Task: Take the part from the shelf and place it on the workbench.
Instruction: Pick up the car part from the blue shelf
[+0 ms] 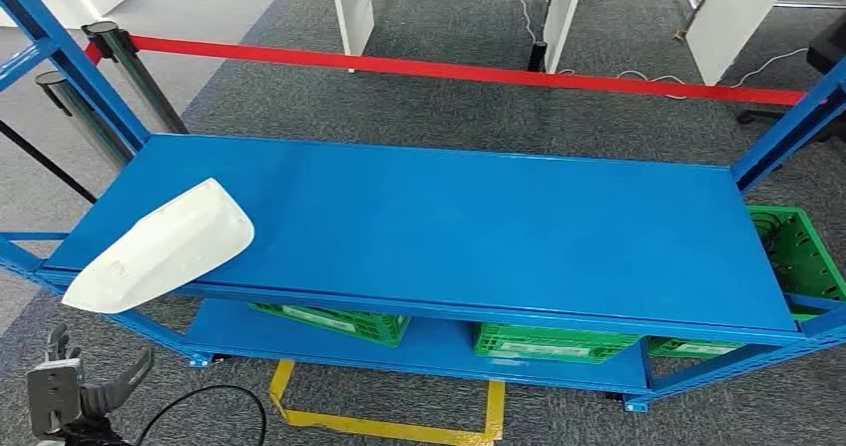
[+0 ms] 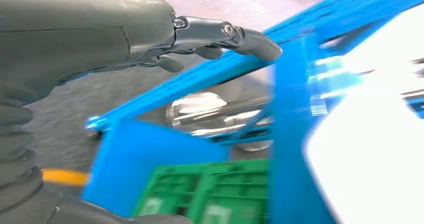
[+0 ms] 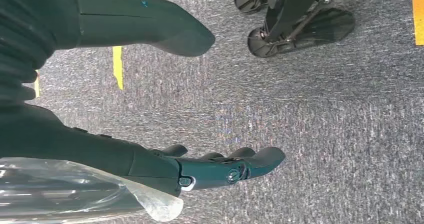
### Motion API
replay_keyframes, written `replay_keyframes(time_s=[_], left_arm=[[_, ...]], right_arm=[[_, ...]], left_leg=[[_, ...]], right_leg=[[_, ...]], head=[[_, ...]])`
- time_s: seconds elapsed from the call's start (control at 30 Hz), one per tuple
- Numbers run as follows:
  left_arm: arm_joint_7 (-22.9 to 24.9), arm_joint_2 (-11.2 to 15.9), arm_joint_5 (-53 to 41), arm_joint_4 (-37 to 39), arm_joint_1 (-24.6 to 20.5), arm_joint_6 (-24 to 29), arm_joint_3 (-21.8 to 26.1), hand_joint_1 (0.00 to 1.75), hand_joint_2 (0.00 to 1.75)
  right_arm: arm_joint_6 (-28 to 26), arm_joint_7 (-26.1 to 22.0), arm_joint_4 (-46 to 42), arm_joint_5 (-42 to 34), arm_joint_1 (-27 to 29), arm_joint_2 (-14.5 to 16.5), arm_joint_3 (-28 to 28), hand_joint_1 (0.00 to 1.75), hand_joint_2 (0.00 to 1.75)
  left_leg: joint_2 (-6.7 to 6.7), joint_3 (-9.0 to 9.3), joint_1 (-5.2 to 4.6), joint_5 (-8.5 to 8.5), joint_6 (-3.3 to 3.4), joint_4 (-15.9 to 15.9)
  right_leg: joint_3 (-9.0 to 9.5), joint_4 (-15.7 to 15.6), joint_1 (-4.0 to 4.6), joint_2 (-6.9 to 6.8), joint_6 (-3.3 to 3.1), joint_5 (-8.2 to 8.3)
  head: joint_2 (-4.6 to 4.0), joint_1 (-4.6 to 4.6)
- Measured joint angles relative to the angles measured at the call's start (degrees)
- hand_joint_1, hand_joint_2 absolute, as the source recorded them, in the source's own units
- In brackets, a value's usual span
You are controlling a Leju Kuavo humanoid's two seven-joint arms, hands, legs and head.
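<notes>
White part on the shelf's front left corner, both hands empty

The white part (image 1: 165, 246) lies on the blue shelf (image 1: 479, 226), its end jutting past the front left edge. The left hand (image 1: 75, 386) hangs low beside that corner, fingers spread, holding nothing. The right hand (image 3: 150, 103) hangs over grey carpet (image 3: 320, 114), fingers loosely apart. Green crates (image 1: 554, 341) sit on the lower level
</notes>
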Motion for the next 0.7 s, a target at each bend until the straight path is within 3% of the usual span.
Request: replay_keyframes(time_s=[0.4, 0.57, 0.7], left_arm=[[-1.31, -0.24, 2.67, -14.00, 4.20, 14.88, -13.17, 0.00, 1.75], [0.80, -0.22, 7.07, -18.21, 5.66, 20.83, -18.01, 0.00, 1.75], [1.96, -0.22, 8.65, -20.01, 6.30, 22.61, -20.08, 0.00, 1.75]], right_arm=[[-1.29, 1.17, 0.01, 1.21, -1.05, 1.32, -0.64, 0.00, 1.75], [-1.98, 2.31, 0.01, 1.81, -1.46, 1.92, -0.98, 0.00, 1.75], [-2.34, 2.70, 0.01, 2.07, -1.62, 2.13, -1.01, 0.00, 1.75]], left_leg=[[0.00, 0.01, 0.00, 0.00, 0.00, 0.00], [0.00, 0.00, 0.00, 0.00, 0.00, 0.00], [0.00, 0.00, 0.00, 0.00, 0.00, 0.00]], right_leg=[[0.01, 0.00, 0.00, 0.00, 0.01, 0.01], [0.01, 0.00, 0.00, 0.00, 0.01, 0.01], [0.01, 0.00, 0.00, 0.00, 0.01, 0.01]], head=[[0.00, 0.00], [0.00, 0.01], [0.00, 0.01]])
